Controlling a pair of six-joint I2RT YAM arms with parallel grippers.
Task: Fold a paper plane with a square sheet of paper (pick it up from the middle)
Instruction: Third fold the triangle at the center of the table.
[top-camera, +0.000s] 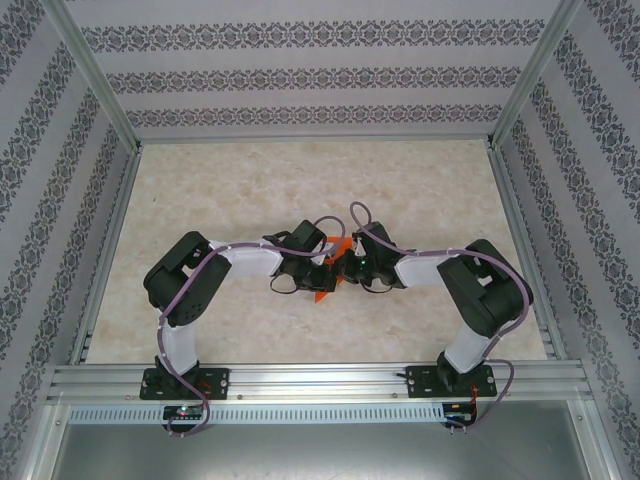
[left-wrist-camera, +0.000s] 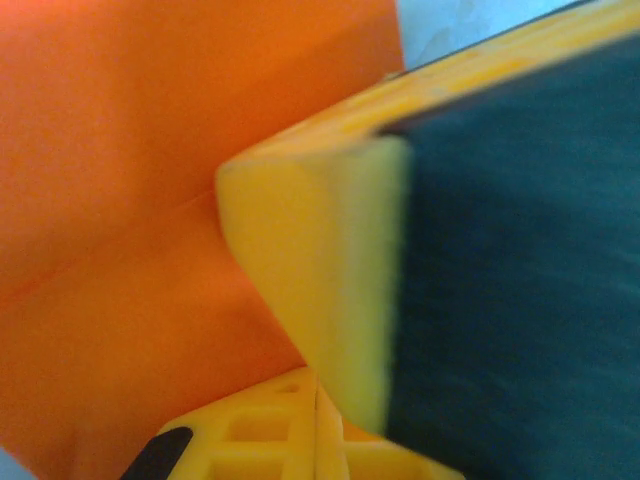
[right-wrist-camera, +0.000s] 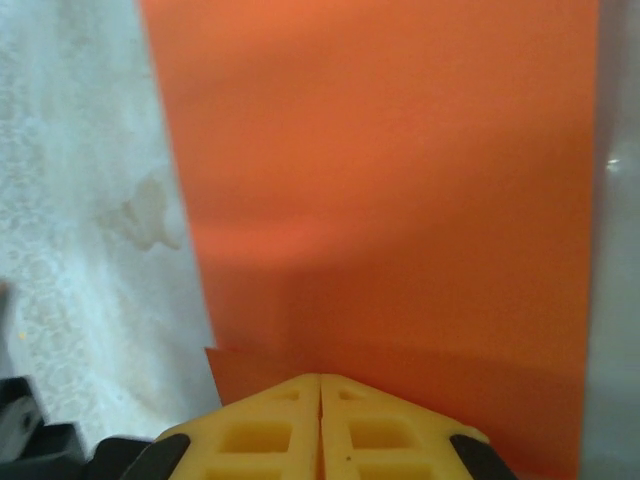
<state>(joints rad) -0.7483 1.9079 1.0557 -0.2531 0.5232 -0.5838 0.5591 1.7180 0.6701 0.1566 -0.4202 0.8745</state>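
At the middle of the table, the square sheet of paper is pressed down by the closed left hand and right hand, seemingly to steady a fold.

The thin orange creased sheet of paper sits at the middle of the pale marbled tabletop, between the two grippers; the left gripper is just to its left, the right gripper just to its right; patterned fabric walls stand left, right and behind; in the right wrist view the paper stretches ahead of the jaws, with bare tabletop to its left.
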